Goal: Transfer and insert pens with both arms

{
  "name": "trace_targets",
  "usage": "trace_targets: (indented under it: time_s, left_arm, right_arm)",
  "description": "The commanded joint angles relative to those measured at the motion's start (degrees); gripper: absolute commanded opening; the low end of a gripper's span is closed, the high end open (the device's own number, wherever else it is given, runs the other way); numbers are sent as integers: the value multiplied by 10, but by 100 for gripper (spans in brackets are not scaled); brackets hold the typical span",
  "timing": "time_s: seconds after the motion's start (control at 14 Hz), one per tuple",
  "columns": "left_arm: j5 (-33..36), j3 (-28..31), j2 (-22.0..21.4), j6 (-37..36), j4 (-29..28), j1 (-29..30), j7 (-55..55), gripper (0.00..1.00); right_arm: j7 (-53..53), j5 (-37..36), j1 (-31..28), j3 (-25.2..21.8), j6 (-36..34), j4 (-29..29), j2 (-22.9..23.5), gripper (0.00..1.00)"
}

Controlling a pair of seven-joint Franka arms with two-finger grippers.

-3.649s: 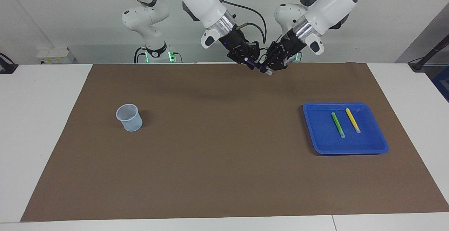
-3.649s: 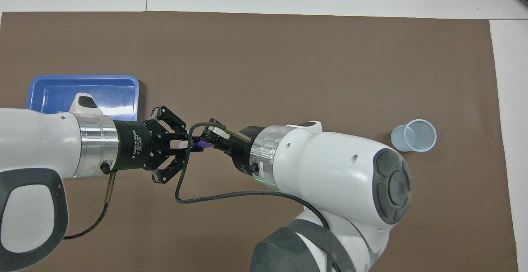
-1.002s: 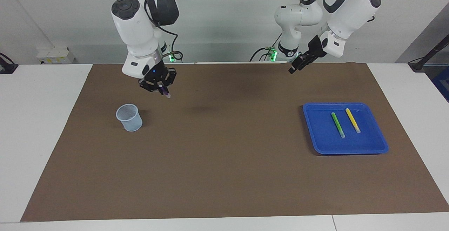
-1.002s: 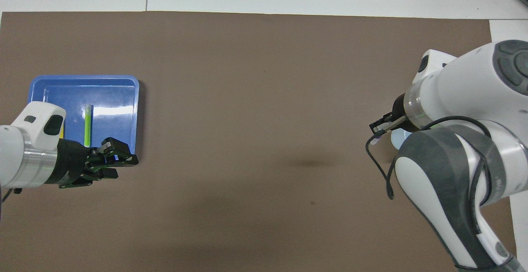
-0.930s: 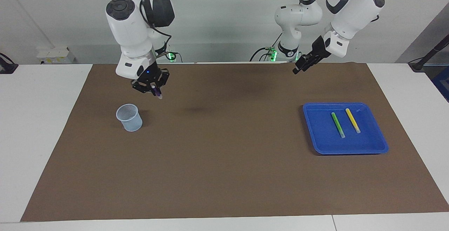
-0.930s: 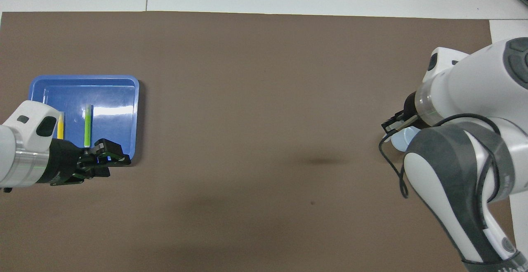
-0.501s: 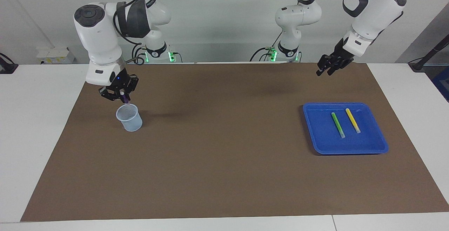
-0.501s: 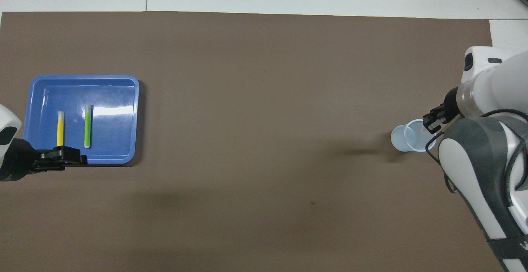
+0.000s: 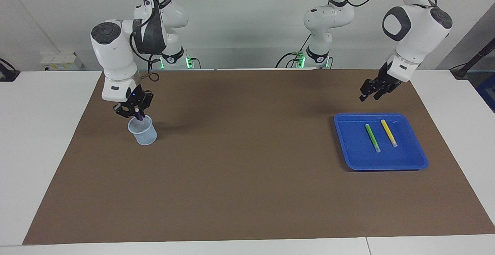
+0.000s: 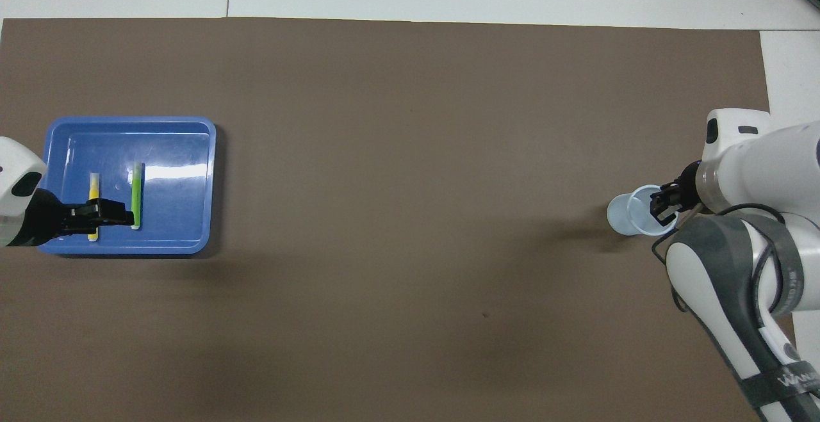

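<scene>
The right arm's black two-finger gripper hangs directly over the small translucent pale-blue plastic cup, which stands on the brown mat at the right arm's end of the white counter. Its fingers are closed on the slim purple marker pen, which points steeply down with its lower end at or just inside the cup's rim; how deep it reaches cannot be made out. At the left arm's end of the mat lies the shallow bright-blue rectangular plastic tray. In it lie the bright green marker pen and the yellow marker pen, side by side and a little apart, each with its whitish end pointing away from the robots. The left arm's black two-finger gripper hovers in the air over the tray, tilted downward, holding nothing; its fingers look partly spread, though how wide I cannot tell.
</scene>
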Motion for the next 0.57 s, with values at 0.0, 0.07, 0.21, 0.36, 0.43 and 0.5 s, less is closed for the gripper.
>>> trace_targets:
  time_s: [0.0,0.07,0.21,0.36,0.43,0.5]
  left_arm:
    - [26,-5,33,45,3,17,16,68]
    - [35,-5,46,58,4,17,18,68]
    - [36,-5,73,99,4,26,22,68]
    - [36,-5,95,114,15,26,22,68]
    - [36,-5,105,122,21,26,22,68]
    - [36,-5,117,133,25,26,22,68]
  right_arm:
    - [-6,-9,-13,7,27,-35,-18,0]
    - [-3,-8,-13,7,27,-36,-19,0]
    - [11,-7,-13,7,27,-38,-18,34]
    - [12,-7,-13,7,27,-38,-18,89]
    - [11,-7,-13,7,25,-37,-18,100]
    - [12,-7,-10,8,22,-35,-19,100]
